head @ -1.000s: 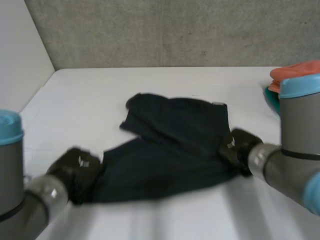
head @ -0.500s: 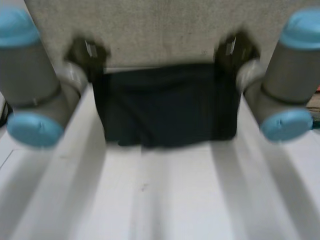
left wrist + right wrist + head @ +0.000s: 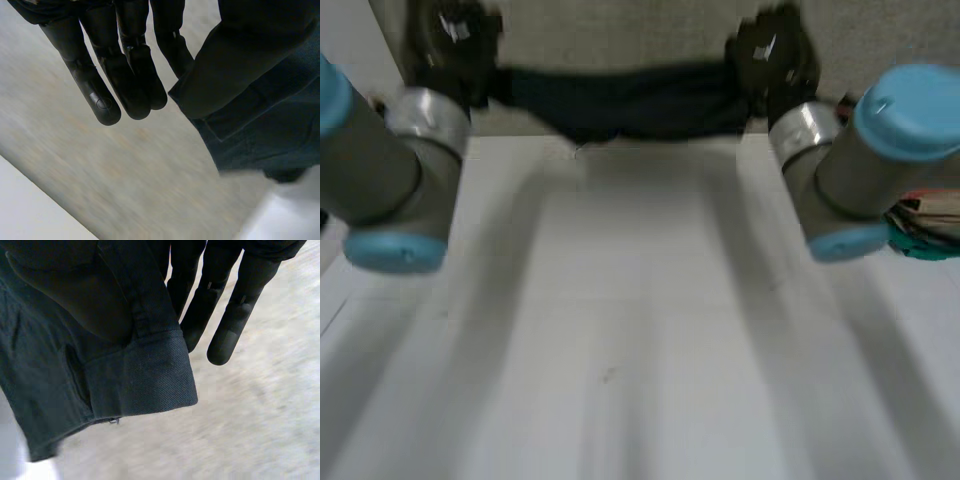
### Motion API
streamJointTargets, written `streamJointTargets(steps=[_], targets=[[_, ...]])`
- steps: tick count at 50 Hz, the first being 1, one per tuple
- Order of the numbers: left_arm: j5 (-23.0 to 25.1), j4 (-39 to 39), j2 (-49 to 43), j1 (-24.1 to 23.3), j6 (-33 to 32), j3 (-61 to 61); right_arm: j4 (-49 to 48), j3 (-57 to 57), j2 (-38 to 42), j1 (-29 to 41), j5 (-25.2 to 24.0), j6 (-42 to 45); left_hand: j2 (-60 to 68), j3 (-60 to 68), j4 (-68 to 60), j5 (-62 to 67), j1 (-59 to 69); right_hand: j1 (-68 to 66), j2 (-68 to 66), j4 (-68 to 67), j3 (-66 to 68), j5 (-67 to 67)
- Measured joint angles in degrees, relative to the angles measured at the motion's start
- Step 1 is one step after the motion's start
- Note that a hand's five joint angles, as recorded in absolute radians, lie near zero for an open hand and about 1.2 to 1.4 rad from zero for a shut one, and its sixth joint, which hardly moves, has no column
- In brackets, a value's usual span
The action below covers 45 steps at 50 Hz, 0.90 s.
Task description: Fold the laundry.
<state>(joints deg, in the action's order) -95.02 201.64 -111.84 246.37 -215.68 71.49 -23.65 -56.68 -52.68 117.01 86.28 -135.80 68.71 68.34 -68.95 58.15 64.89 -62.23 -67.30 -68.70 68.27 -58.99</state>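
A dark navy garment (image 3: 630, 100) hangs stretched between my two hands, lifted above the far end of the white table (image 3: 640, 350). My left hand (image 3: 450, 40) holds its left end and my right hand (image 3: 775, 55) its right end. In the left wrist view the cloth (image 3: 260, 95) is pinched beside the long straight fingers (image 3: 100, 75). By the right hand's fingers (image 3: 225, 310), a hemmed corner of the garment (image 3: 100, 355) hangs down from the grip. Both thumbs lie in view over the cloth.
A pile of orange and teal laundry (image 3: 925, 225) lies at the table's right edge, behind my right arm. A grey wall (image 3: 650, 30) stands at the back, close behind the raised cloth.
Both hands have risen from the table with the garment's ends. The cloth lay spread on the table a second ago and now hangs taut high near the back wall.
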Motion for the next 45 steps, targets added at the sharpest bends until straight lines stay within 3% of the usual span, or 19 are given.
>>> streamJointTargets(steps=[8,16,23,27,29,30,32,34,41,45], targets=[[-1.2,-0.08,-3.94,-0.74,1.74,16.35,1.56,-10.49,4.93,1.21,-0.02,2.94,0.0,0.0,0.0,0.0,0.0,0.0,0.0,0.0,0.0,0.02],[-1.33,-3.85,0.01,-2.43,1.68,28.7,9.49,-20.89,0.84,1.44,0.08,6.74,0.0,0.0,0.0,0.0,0.0,0.0,0.0,0.0,0.0,0.0],[-1.31,-26.93,14.56,-6.35,-1.93,38.99,35.47,-34.28,-13.79,0.05,0.0,13.82,0.0,0.0,0.0,0.0,0.0,0.0,0.0,0.0,0.0,0.0],[-1.06,-37.53,17.74,-7.17,-4.06,39.88,43.28,-37.71,-17.63,-0.87,-0.62,16.29,-0.22,-0.22,0.19,-0.21,-0.2,0.0,0.0,0.0,0.0,0.01],[-0.39,-41.31,18.37,-7.01,-5.01,39.04,44.66,-38.97,-18.75,-1.36,-1.3,17.03,-8.61,-8.39,8.82,-7.87,-4.53,0.0,0.0,0.0,0.0,0.0],[-0.12,-41.69,18.35,-6.91,-5.14,38.7,44.59,-39.17,-18.87,-1.46,-1.49,17.1,-8.61,-8.39,8.82,-7.87,-4.53,0.0,0.0,0.0,0.0,0.0],[0.73,-41.76,17.87,-6.42,-5.45,37.29,43.47,-39.66,-18.67,-1.69,-2.06,17.06,-40.26,-38.44,39.73,-38.57,-39.58,0.0,0.0,0.0,0.0,-0.02],[1.45,-40.51,17.05,-5.89,-5.57,35.84,42.22,-39.73,-18.23,-1.77,-2.3,16.87,-53.3,-52.24,53.68,-51.95,-52.72,0.0,0.0,-0.01,0.0,0.0],[3.66,-27.83,10.4,-3.48,-3.63,27.96,35.75,-39.43,-14.65,-1.08,-0.91,14.45,-56.76,-56.34,57.19,-55.35,-53.92,0.0,0.0,0.0,0.0,0.02],[7.14,-20.0,2.32,-1.55,0.39,19.12,31.69,-39.42,-12.6,-0.47,0.4,12.14,-44.83,-44.81,45.17,-44.36,-39.92,0.0,0.0,0.0,0.0,-0.01]])
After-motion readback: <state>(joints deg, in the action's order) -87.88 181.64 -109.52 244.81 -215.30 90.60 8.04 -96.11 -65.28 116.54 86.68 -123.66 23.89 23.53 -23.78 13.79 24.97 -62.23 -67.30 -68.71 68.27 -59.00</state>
